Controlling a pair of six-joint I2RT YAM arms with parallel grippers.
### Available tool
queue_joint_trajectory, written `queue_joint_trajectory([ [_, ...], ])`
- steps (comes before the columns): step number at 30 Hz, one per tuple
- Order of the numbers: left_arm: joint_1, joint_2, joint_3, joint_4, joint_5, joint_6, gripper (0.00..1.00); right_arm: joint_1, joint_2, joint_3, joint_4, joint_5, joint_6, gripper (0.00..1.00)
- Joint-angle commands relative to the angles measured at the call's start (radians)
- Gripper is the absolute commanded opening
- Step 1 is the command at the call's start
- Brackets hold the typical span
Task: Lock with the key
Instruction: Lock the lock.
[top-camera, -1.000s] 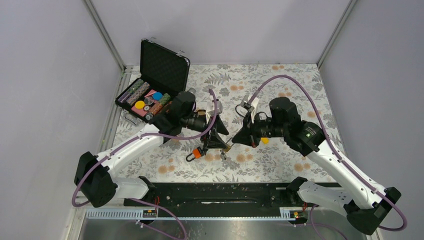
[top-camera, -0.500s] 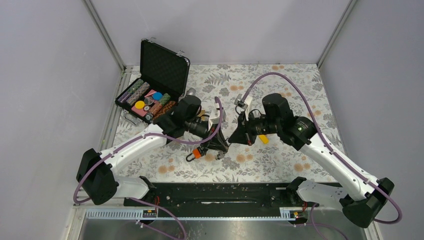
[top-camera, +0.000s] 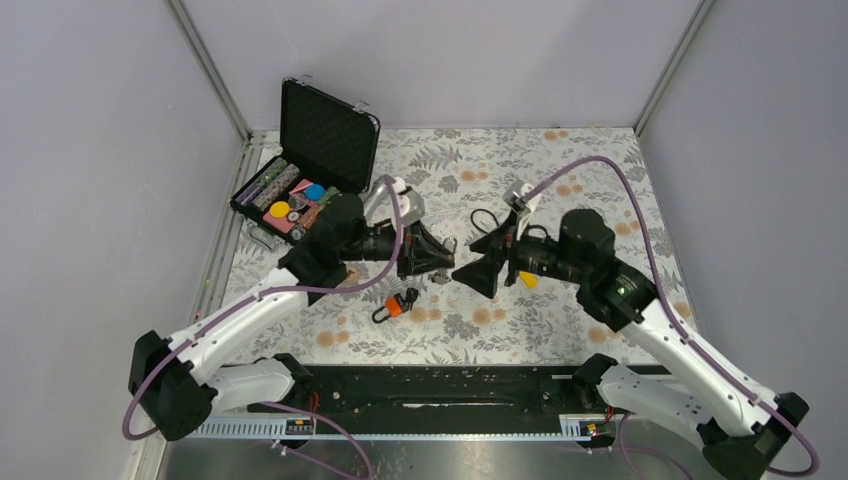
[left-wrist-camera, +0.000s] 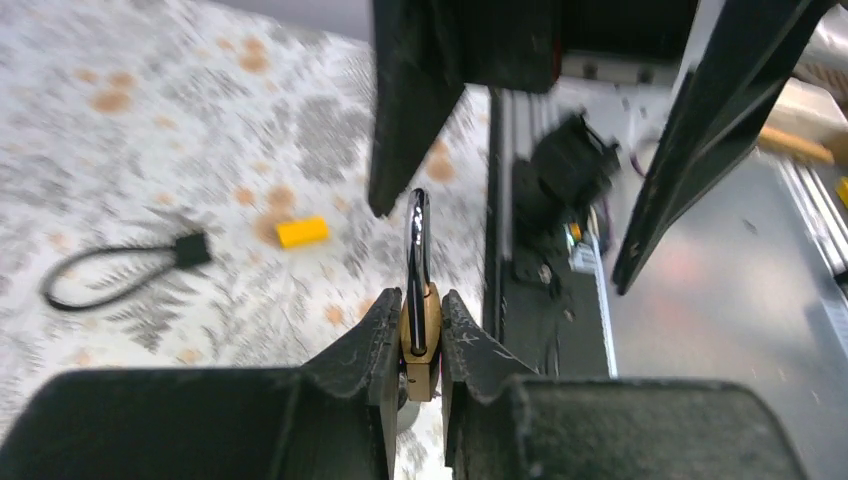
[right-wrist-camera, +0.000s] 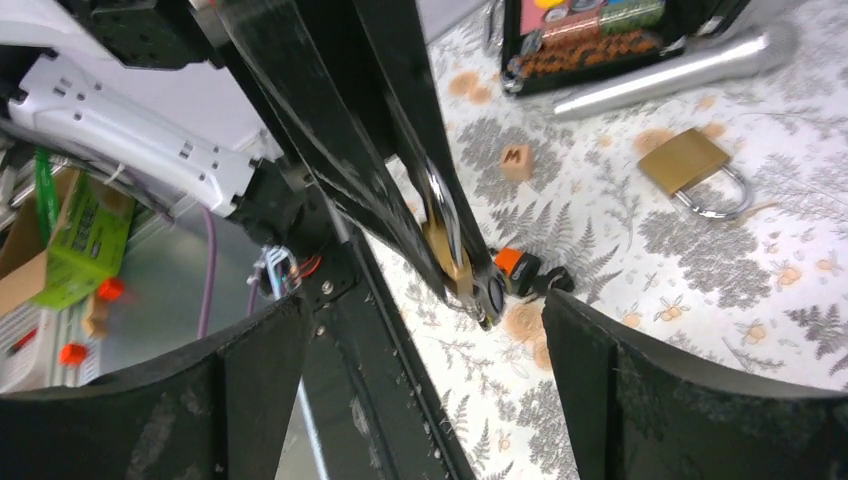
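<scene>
Two-armed meeting above a floral-print tablecloth (top-camera: 560, 160).
Pinched tight in the left gripper (left-wrist-camera: 420, 300): a small brass padlock (left-wrist-camera: 420, 340) with steel shackle, held clear of the cloth, near an orange-and-black carabiner strap loose on it. Spread wide and empty at the right gripper (right-wrist-camera: 420, 300), facing that padlock closely without touching.
</scene>
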Motion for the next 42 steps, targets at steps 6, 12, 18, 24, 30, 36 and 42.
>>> queue_joint_trajectory([
  [6, 0.002, -0.115, -0.050, 0.613, -0.250, -0.409, 0.00, 0.005, -0.125, -0.272, 0.645, 0.036, 0.176, 0.79],
  [12, -0.009, -0.106, -0.043, 0.767, -0.215, -0.530, 0.00, 0.007, -0.048, -0.248, 0.791, 0.040, 0.186, 0.64],
  [18, -0.011, -0.113, -0.041, 0.775, -0.203, -0.546, 0.00, 0.006, -0.029, -0.266, 0.951, 0.017, 0.228, 0.76],
  [24, -0.013, -0.116, -0.041, 0.788, -0.205, -0.555, 0.00, 0.006, 0.007, -0.237, 0.978, -0.060, 0.259, 0.63],
  [30, -0.013, -0.121, -0.041, 0.786, -0.197, -0.568, 0.00, 0.006, 0.012, -0.233, 0.958, -0.040, 0.261, 0.28],
  [36, -0.013, -0.144, -0.052, 0.764, -0.226, -0.556, 0.00, 0.006, 0.001, -0.232, 0.903, -0.061, 0.244, 0.00],
  [42, -0.012, -0.258, -0.060, 0.596, -0.380, -0.468, 0.00, -0.001, -0.026, -0.109, 0.335, -0.149, 0.019, 0.00],
])
